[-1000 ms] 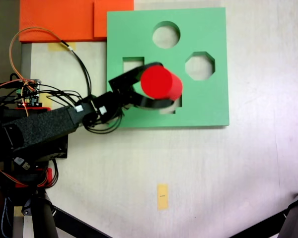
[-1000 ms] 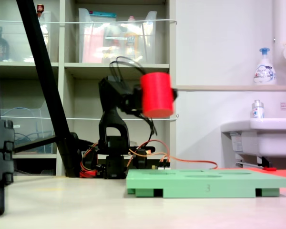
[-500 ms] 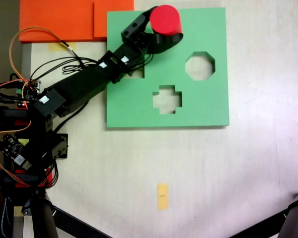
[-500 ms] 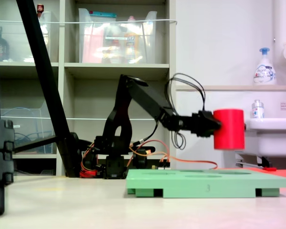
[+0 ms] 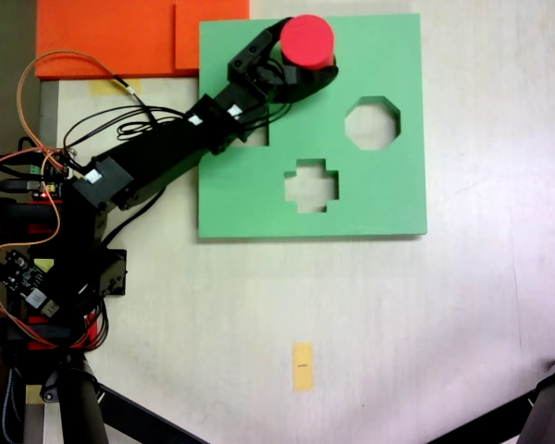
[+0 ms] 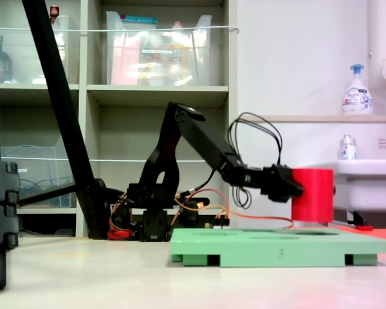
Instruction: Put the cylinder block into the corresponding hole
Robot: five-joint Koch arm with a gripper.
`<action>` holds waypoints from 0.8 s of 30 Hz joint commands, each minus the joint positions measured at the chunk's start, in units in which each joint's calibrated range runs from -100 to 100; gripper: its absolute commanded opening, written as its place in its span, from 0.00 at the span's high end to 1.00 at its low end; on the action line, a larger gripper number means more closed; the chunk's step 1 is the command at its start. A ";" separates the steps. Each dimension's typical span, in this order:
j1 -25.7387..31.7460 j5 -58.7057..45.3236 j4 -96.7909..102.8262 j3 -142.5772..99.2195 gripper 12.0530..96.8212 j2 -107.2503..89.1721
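From above, the gripper (image 5: 301,69) clamps the red block (image 5: 306,41) over the green board (image 5: 388,185) toward 12 o'clock, covering the round hole; the octagonal hole (image 5: 373,123) lies at its 4 o'clock. The side camera shows the block (image 6: 312,195), axis upright and flat top level, just above the board (image 6: 280,248).

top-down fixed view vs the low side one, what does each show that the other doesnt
From above: the octagonal and cross-shaped cutouts in outline, and the cylinder block lying over the circular hole's spot. From the side: the block just above the board, not yet sunk in, plus shelves and a sink behind. Both: the hand shut on the block.
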 commanded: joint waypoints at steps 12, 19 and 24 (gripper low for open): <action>0.83 0.49 6.89 2.64 0.64 6.80; 0.73 0.49 6.89 6.43 0.64 12.53; 0.49 0.54 6.70 9.42 0.64 14.48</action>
